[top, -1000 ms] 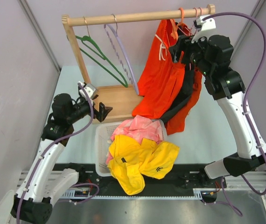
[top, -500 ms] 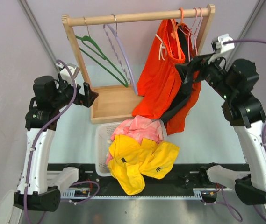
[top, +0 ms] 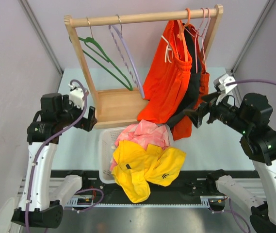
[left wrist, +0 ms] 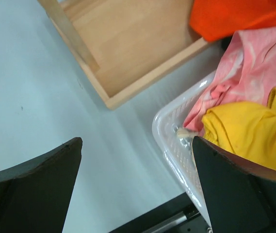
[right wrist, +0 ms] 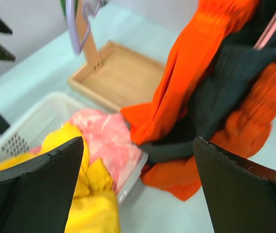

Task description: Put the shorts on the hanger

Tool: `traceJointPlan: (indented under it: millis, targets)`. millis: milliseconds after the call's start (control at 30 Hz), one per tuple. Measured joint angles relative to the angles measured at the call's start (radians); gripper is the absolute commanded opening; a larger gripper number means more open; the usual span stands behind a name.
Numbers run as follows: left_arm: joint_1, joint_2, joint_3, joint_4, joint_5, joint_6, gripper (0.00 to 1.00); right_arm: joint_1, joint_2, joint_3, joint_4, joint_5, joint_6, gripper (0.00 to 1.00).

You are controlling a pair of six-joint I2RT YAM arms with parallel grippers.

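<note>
Hanging at the right end of the wooden rail, the bright orange fabric shorts droop from the thin orange plastic hanger, whose hook sits over the rail. Their white drawstring dangles near the waistband, and their lower end falls toward the flat wooden tray at the foot of the rack. How exactly the waistband sits on the hanger cannot be told. A black garment and a darker red-orange garment hang against the shorts on their right side.

The right arm's fingers are spread wide and pinch nothing. They point at the lower part of the hanging clothes and are just beside the black garment; in the wrist view the cloth lies ahead of them, with none between them.

The left arm's fingers are also spread wide and carry nothing. They hover over the pale desk just left of the tray, with the white plastic basket near them on the right.

That basket holds a crumpled pink garment, and yellow shorts with a small dark logo spill over its near rim. A green hanger and a lilac wavy-edged hanger hang bare on the left part of the rail.
</note>
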Motion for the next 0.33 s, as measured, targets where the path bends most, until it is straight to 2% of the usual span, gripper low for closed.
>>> traceJointPlan:
  millis: [167,333]
  targets:
    - [0.000,-0.056,-0.096,-0.035,-0.053,0.050,1.00,0.000,-0.060,-0.079,-0.104,-0.055,-0.076,1.00]
    - [0.000,-0.070,-0.129,-0.043,-0.080,0.071,1.00,0.000,-0.101,-0.152,-0.182,-0.089,-0.152,1.00]
